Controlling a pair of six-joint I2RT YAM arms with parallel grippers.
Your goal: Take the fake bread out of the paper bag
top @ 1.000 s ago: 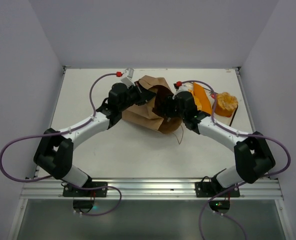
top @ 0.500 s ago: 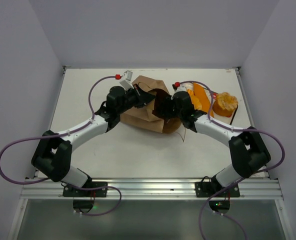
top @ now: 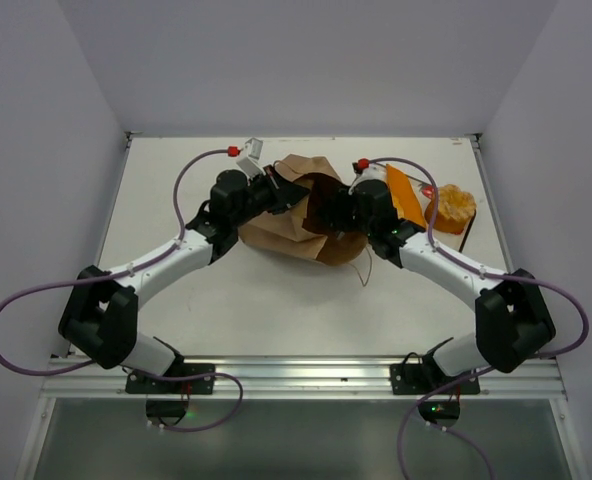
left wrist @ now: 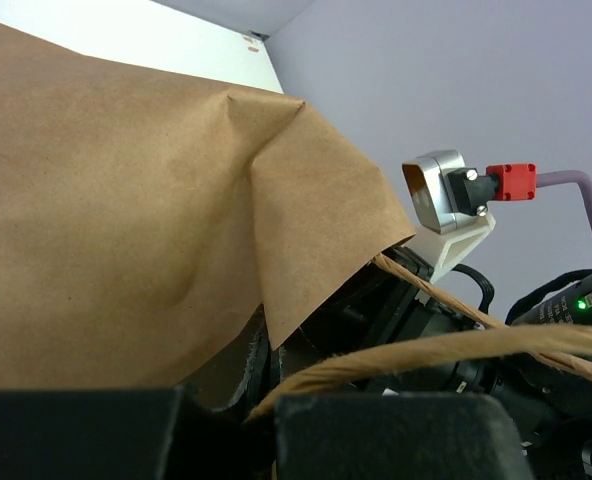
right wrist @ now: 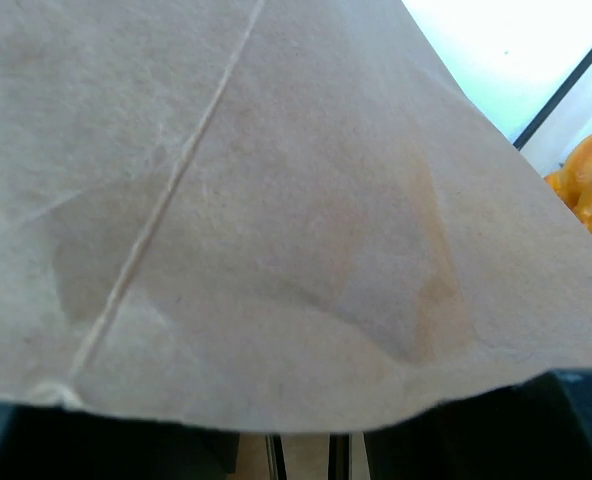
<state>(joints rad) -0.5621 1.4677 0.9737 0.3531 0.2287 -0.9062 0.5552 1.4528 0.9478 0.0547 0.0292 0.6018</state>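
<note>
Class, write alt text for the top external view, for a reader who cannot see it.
Two robot arms meet at a crumpled brown paper bag lying on a white table: left gripper at its side, right gripper at its mouth. Orange fake bread sits at right.

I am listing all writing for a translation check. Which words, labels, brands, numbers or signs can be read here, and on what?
None: no text can be read in any view.
The paper bag is plain brown, the fake bread bears no print, and the red plug shows no marking.
</note>
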